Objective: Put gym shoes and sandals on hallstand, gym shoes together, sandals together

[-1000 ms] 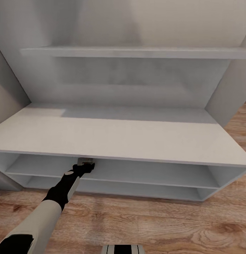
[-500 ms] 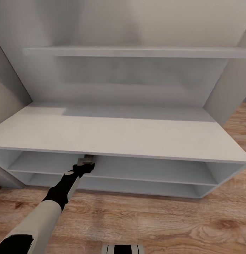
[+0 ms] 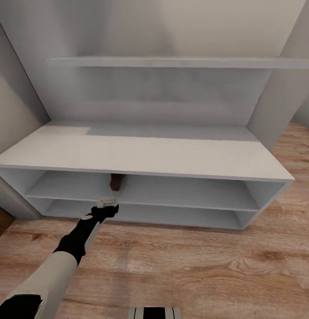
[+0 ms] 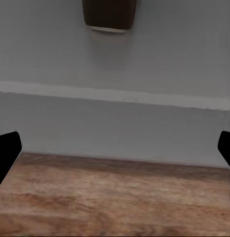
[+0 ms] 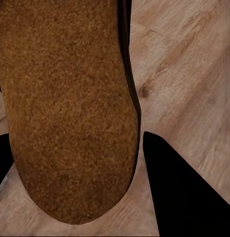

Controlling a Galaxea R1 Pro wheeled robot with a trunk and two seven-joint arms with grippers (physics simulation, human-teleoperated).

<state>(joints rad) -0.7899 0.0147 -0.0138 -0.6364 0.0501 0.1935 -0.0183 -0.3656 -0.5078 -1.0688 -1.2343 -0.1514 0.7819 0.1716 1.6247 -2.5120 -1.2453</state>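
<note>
With one dark brown leather sandal (image 3: 116, 181) on the pale-grey hallstand's (image 3: 141, 156) upper shelf, the open left pincer (image 3: 108, 203) should draw straight back, while the right pincer (image 5: 85, 163), its fingers flanking the second brown sandal's tan insole (image 5: 65, 108), grip uncertain, holds level.

The hallstand (image 3: 141, 155) ahead of me looks like smooth, matt pale-grey painted board. The corridor floor (image 3: 194, 270) is light brown wood-grain plank with a faint sheen. The sandal (image 5: 65, 108) between my right fingers shows a rough, grainy tan insole
</note>
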